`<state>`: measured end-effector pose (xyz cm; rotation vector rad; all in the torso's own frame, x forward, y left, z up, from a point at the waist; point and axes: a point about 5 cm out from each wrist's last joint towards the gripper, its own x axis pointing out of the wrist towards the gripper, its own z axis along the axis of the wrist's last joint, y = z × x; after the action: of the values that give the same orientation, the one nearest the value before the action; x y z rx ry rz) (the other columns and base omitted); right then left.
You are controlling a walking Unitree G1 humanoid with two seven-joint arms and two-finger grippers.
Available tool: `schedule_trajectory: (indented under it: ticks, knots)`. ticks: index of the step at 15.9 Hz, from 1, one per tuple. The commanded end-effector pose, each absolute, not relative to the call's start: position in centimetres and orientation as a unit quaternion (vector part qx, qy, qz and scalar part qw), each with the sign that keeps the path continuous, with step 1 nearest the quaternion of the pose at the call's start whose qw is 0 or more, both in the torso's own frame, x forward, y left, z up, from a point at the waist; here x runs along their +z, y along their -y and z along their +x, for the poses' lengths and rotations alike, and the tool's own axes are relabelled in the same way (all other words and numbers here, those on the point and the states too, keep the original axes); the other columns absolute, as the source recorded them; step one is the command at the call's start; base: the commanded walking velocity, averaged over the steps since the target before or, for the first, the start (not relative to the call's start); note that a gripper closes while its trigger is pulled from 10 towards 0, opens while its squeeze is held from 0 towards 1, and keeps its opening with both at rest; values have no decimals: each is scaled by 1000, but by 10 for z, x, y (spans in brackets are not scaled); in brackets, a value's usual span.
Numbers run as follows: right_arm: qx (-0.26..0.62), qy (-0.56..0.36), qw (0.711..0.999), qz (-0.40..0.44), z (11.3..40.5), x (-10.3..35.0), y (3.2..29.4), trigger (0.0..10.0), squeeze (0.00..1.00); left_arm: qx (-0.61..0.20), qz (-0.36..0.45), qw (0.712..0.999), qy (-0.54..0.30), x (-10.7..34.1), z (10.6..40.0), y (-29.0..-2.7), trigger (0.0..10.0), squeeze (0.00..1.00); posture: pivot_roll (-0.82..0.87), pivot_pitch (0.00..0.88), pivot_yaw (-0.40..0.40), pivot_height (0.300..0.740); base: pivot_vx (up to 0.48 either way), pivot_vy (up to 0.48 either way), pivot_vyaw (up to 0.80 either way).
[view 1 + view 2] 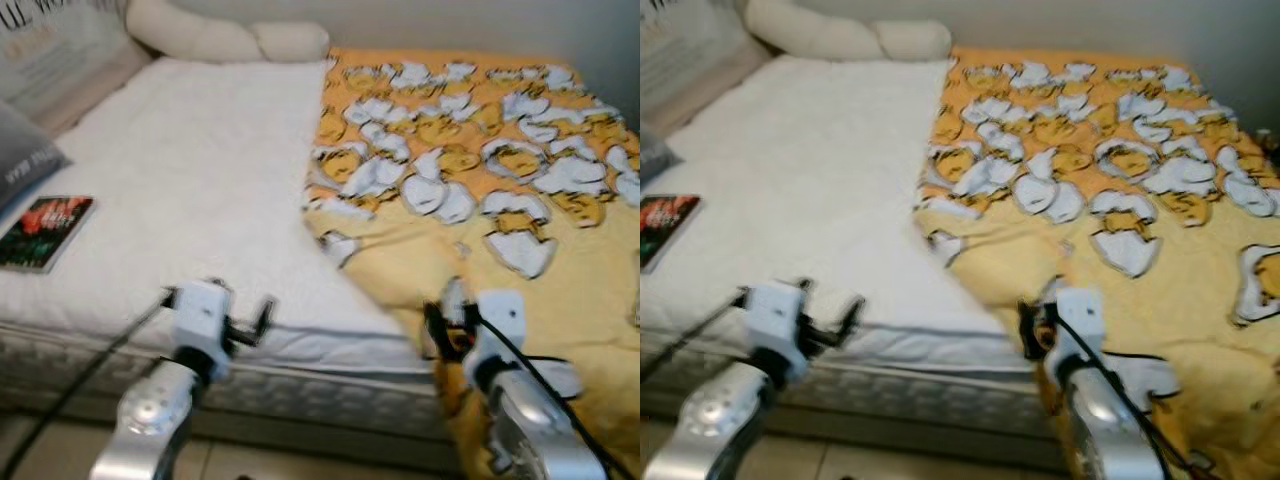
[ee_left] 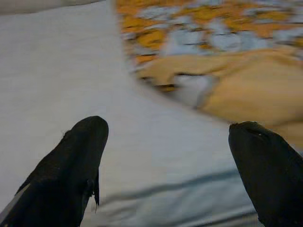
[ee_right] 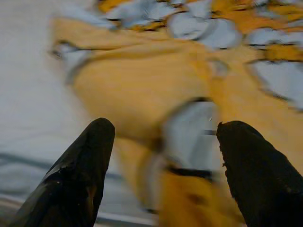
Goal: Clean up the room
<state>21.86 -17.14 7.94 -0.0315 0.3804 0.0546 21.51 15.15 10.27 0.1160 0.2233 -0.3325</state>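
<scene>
A bed with a white sheet [image 1: 190,190] stands before me. A yellow blanket [image 1: 480,190] printed with white and orange shapes covers its right half and hangs over the front edge. Its left border is folded back, leaving the sheet bare. My left gripper [image 2: 168,165] hovers open over the sheet at the front edge of the mattress. My right gripper [image 3: 163,165] is open over the blanket's front corner, nothing between its fingers. Both arms [image 1: 200,330] reach forward at the bed's near side.
A book with a red and dark cover [image 1: 45,230] lies on the sheet at the left. Grey and printed pillows [image 1: 40,90] sit at the far left, a cream bolster [image 1: 225,38] along the head end. The quilted mattress side [image 1: 320,395] and pale floor are below.
</scene>
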Motion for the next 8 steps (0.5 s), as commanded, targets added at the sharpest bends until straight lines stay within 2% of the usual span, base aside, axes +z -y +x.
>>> schedule_trajectory:
  ticks: [1,4,8]
  knots:
    - [29,-202,979,-12,221,77,166,10000,0,-195,71,971,-118,103,212,-153,10000,114,-10,0,28,740,0,0,0]
    - [19,-228,973,-43,232,71,173,10000,0,-239,77,959,-128,101,211,-148,10000,106,-9,0,28,740,0,0,0]
    - [12,-267,963,-39,254,67,176,10000,0,-264,88,952,-126,103,220,-149,10000,98,-18,0,33,740,0,0,0]
